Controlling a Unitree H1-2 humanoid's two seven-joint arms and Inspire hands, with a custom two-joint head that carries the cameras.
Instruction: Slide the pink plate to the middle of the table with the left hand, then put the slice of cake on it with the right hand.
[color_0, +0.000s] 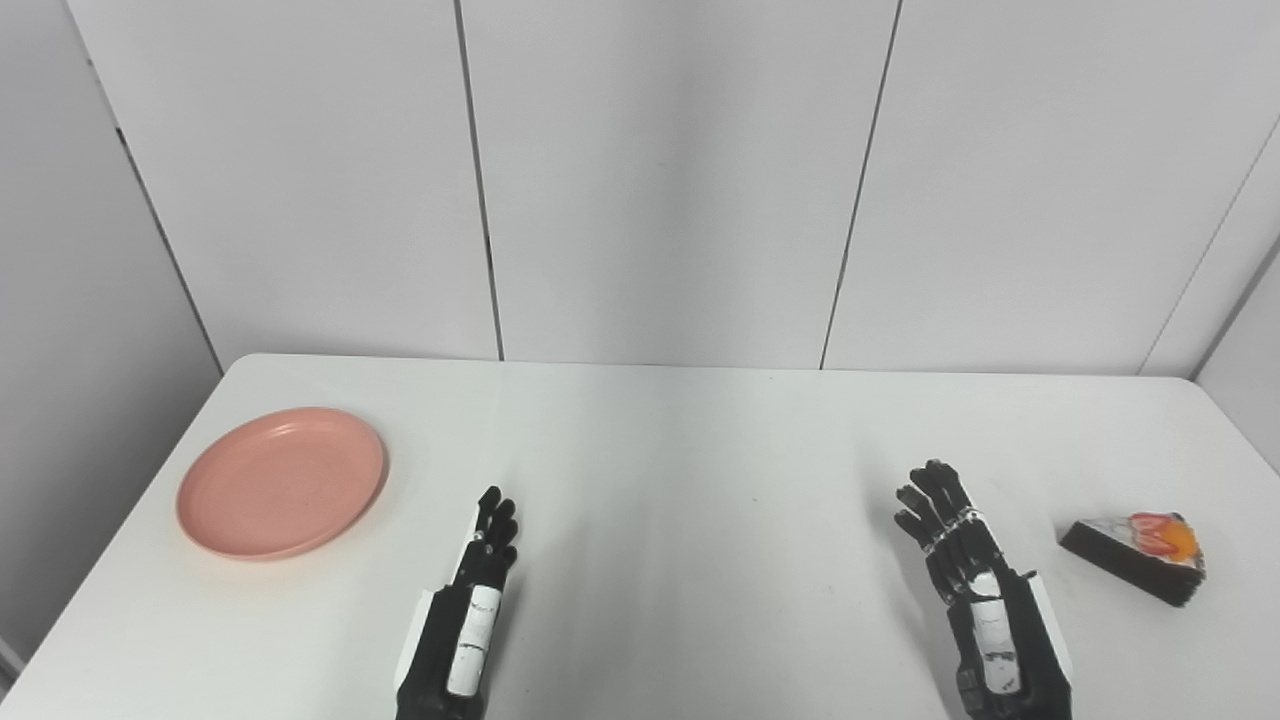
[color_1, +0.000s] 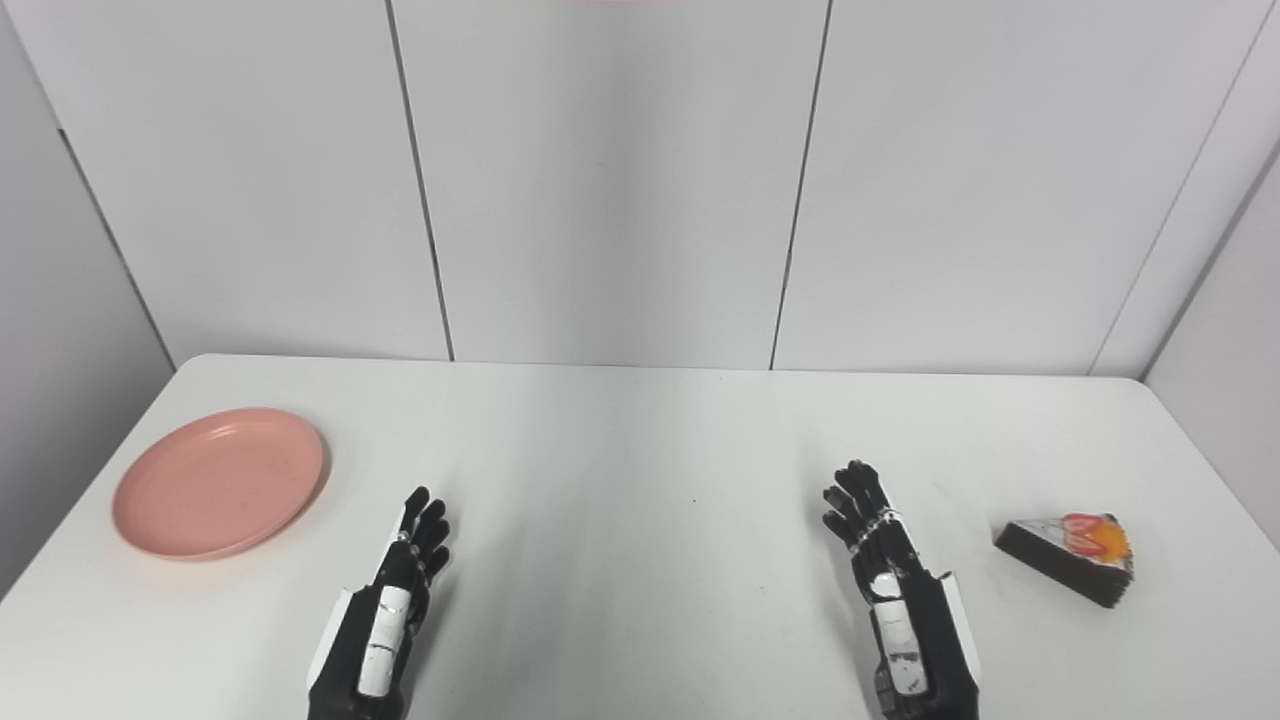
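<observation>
Nothing has been done yet: the plate (color_0: 281, 481) is seen just left of the empty, outstretched left hand (color_0: 487, 552), the cake (color_0: 1135, 556) right of the loosely spread right hand (color_0: 950, 535).

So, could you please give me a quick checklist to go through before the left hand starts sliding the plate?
1. Pink plate lies flat at the table's left side, nothing on it: ok.
2. Left hand free, fingers extended, right of the plate and not touching it: ok.
3. Table middle bare for the slide: ok.
4. Slice of cake rests at the right, untouched: ok.
5. Right hand open, holding nothing, apart from the cake: ok.
6. Plate's grip on the tabletop: cannot tell.
</observation>
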